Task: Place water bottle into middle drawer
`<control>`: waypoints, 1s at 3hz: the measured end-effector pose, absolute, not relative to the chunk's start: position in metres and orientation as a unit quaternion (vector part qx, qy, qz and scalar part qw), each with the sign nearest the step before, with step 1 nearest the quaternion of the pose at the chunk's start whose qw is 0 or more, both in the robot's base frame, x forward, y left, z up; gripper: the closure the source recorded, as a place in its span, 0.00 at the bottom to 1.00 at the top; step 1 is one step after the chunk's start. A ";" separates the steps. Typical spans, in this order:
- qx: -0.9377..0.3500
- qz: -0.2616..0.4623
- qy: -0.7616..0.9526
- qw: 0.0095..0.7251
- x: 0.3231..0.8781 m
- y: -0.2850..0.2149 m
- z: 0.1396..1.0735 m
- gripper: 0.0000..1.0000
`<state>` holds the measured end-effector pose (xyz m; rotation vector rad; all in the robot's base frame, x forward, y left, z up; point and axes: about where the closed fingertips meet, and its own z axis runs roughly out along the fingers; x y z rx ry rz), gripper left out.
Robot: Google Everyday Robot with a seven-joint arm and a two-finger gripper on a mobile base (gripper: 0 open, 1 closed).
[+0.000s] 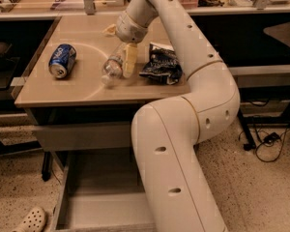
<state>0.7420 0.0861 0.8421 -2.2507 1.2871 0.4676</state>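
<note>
Clear crinkly water bottle [112,68] tilts just beside the gripper [126,58].

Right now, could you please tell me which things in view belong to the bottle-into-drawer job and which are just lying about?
Belong to the job:
water bottle, lying on the table
middle drawer, open below the table
gripper, right beside the bottle

Just lying about:
blue soda can, on the table
dark snack bag, on the table
white shoe, on the floor

robotics lab: cluttered workbench [38,12] at twelve o'clock, loose cables [269,140] on the speckled floor [261,192] at four, the robot's gripper [123,52] over a tan table [77,88] at eleven.
</note>
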 end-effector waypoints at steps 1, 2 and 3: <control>-0.828 0.176 0.473 0.246 0.741 0.083 0.837 0.00; -0.829 0.183 0.470 0.241 0.740 0.084 0.830 0.00; -0.831 0.188 0.467 0.238 0.739 0.085 0.823 0.00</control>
